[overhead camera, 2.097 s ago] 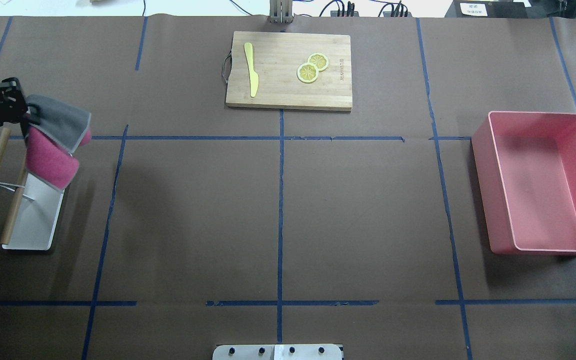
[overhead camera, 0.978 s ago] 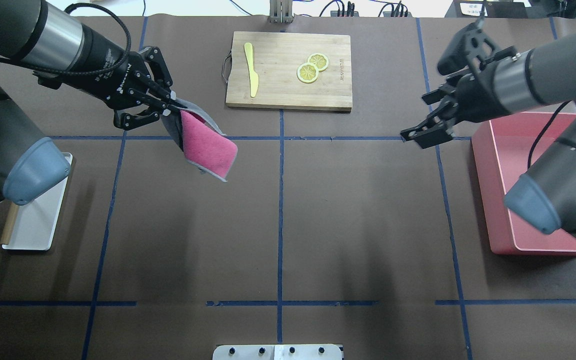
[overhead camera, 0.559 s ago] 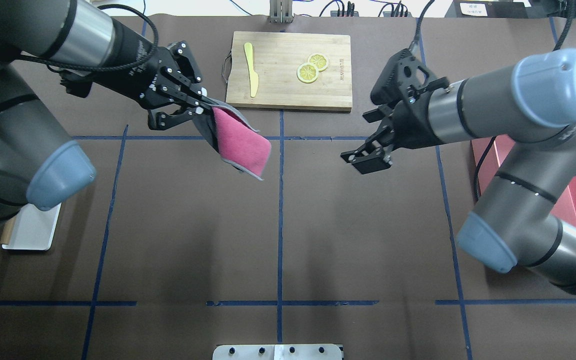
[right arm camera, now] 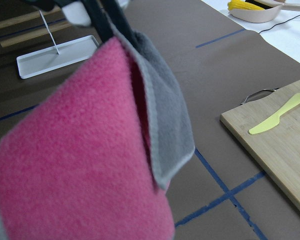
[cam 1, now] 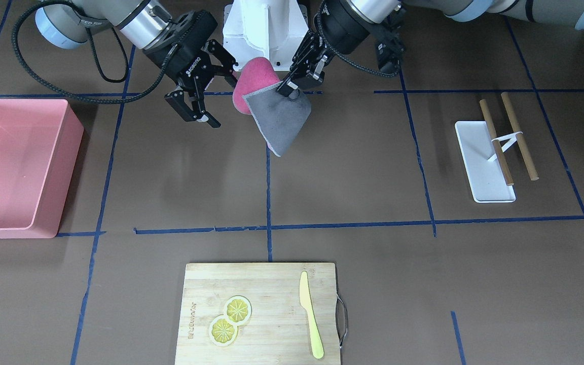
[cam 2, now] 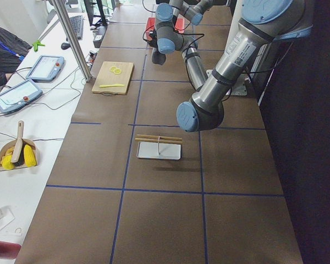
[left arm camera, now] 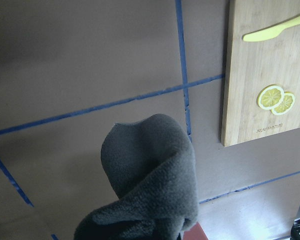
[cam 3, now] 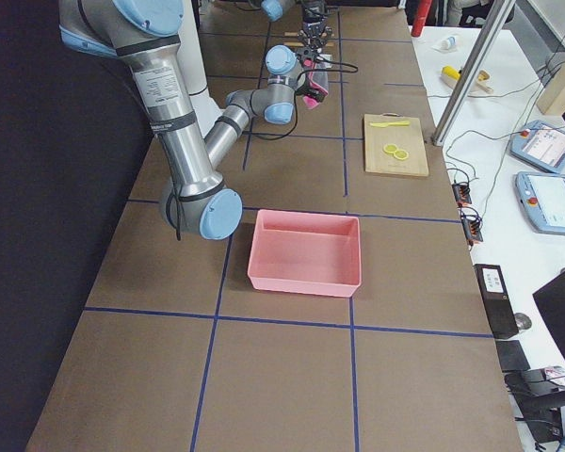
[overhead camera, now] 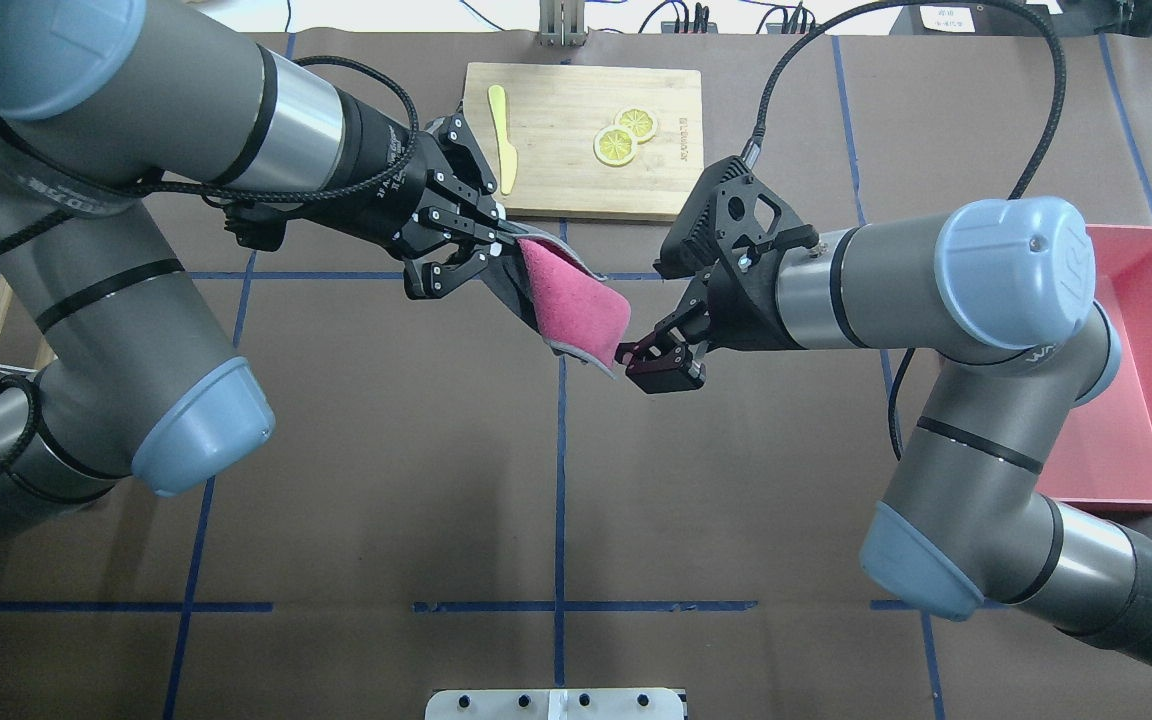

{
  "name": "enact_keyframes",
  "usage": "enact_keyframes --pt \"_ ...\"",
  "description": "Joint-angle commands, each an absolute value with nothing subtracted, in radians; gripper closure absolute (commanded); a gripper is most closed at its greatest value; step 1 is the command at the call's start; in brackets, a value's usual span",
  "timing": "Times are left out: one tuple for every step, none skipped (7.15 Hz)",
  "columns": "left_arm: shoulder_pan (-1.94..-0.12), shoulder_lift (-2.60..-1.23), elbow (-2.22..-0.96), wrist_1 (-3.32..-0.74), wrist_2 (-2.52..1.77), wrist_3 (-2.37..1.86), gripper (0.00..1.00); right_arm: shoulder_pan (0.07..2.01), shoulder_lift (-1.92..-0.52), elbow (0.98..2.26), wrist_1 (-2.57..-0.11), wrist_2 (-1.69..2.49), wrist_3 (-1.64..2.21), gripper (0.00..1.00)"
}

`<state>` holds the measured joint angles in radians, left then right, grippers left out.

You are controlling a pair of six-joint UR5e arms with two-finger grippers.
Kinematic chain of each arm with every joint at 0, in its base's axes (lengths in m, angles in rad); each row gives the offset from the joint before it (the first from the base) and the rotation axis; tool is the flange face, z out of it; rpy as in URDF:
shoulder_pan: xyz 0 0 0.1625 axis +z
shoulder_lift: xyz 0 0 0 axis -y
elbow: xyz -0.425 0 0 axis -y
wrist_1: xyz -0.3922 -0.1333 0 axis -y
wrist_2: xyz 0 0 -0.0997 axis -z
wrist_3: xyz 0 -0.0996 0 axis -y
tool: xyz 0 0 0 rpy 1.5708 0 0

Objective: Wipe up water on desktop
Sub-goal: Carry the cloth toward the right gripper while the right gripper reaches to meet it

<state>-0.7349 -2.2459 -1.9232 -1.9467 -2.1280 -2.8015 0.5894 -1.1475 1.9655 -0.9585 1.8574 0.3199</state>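
The left pincer (overhead camera: 508, 238) is clenched on one edge of a pink-and-grey cloth (overhead camera: 578, 308). The cloth hangs in the air just on the robot's side of the cutting board (overhead camera: 576, 180), clear of the brown surface (overhead camera: 386, 450). The right pincer (overhead camera: 658, 365) is released and empty, its jaws spread just beside the cloth's lower corner, a little further from the board.

So the cloth is in hand and over the middle of the surface, but no wiping appears done, since the cloth touches nothing below it. I cannot make out any water or wet patch on the surface near the board in any view, so where the wipe should land is unclear. What is left, by my reading, is perhaps a second grip or a handover to the right pincer, then lowering the cloth flat and making the strokes themselves.
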Motion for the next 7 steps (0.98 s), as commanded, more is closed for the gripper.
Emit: enact_keyframes --pt "-0.692 -2.261 -1.921 -1.953 -2.068 -2.829 0.98 0.568 -1.134 1.977 -0.957 1.833 0.321 0.01" --pt "-0.669 -2.266 -1.921 -1.953 -2.048 -2.83 0.98 0.561 -1.134 1.983 -0.957 1.822 0.321 0.01" --pt "-0.66 -2.272 -1.921 -1.953 -2.045 -2.832 0.98 0.561 -1.131 1.983 -0.957 1.821 0.321 0.02" --pt "-0.651 -2.276 -1.919 -1.953 -2.025 -2.847 0.98 0.56 -1.129 1.985 -0.957 1.821 0.321 0.02" --pt "-0.64 -2.283 -1.914 -1.954 -1.998 -2.856 0.98 0.557 -1.131 1.983 -0.957 1.821 0.321 0.02" --pt "-0.638 -2.283 -1.913 -1.956 -1.994 -2.856 0.98 0.554 -1.131 1.983 -0.957 1.816 0.321 0.07" --pt "-0.638 -2.283 -1.913 -1.966 -1.994 -2.856 0.97 0.552 -1.131 1.982 -0.959 1.818 0.321 0.3"
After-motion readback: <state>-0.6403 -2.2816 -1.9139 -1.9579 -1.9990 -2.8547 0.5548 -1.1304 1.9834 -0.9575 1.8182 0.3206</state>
